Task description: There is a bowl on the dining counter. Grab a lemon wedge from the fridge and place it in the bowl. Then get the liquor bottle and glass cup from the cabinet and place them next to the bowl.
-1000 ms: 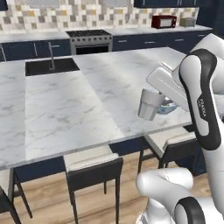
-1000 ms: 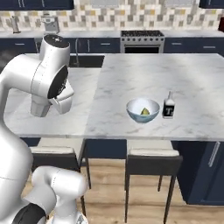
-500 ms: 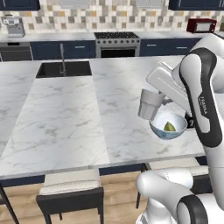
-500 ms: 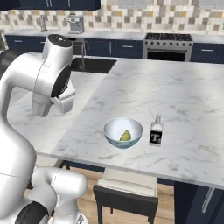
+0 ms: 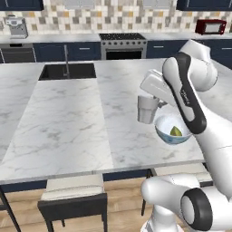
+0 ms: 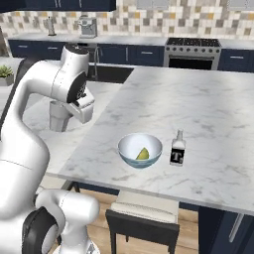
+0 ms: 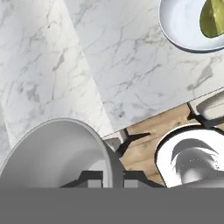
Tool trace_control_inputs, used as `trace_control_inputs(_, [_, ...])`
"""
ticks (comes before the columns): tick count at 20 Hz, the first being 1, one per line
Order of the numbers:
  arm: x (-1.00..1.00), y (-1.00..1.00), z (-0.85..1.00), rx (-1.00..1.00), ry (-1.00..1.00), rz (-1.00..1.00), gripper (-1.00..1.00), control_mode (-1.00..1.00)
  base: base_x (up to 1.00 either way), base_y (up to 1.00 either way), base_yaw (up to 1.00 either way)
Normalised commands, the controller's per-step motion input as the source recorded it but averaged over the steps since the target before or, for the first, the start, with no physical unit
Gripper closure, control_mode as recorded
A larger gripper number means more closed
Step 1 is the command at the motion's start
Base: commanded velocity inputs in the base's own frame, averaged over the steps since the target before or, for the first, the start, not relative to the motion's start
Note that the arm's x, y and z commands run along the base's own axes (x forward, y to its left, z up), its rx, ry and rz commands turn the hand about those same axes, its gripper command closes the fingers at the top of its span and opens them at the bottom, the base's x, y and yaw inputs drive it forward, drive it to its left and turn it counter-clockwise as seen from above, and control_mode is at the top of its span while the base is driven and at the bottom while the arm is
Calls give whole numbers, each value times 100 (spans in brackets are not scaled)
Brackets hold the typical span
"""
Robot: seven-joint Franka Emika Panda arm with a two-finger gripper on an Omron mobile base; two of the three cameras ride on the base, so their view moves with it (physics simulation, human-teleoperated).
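The translucent pale grey glass cup, a slightly tapered handleless tumbler, hangs upright in the two-finger gripper, whose jaws are pressed onto its rim, above the large white grey-veined marble dining counter and just left of the white round bowl. That bowl sits close to the counter's near edge with a yellow-green lemon wedge lying inside. The right base view adds the small clear liquor bottle with a black white-lettered label, standing upright just right of the bowl and apart from it; from this side the cup shows at the left, partly behind the white arm. The hand view looks down past the cup's smooth curved wall to the counter's near edge, wooden flooring below, and the bowl's rim at the upper right. An inset dark sink lies at the far left of the counter.
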Motion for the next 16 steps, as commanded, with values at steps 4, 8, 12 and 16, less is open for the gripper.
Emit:
trace_control_inputs(4, [68,12,-64,-25,-5,-19,100,-100,0,0,0])
trace_control_inputs(8, [55,6,-53,-12,0,-40,100,-100,0,0,0])
trace_control_inputs(12, [46,13,-58,-6,-2,-42,100,-100,0,0,0])
trace_control_inputs(16, [23,2,-60,-3,-8,-38,100,-100,0,0,0])
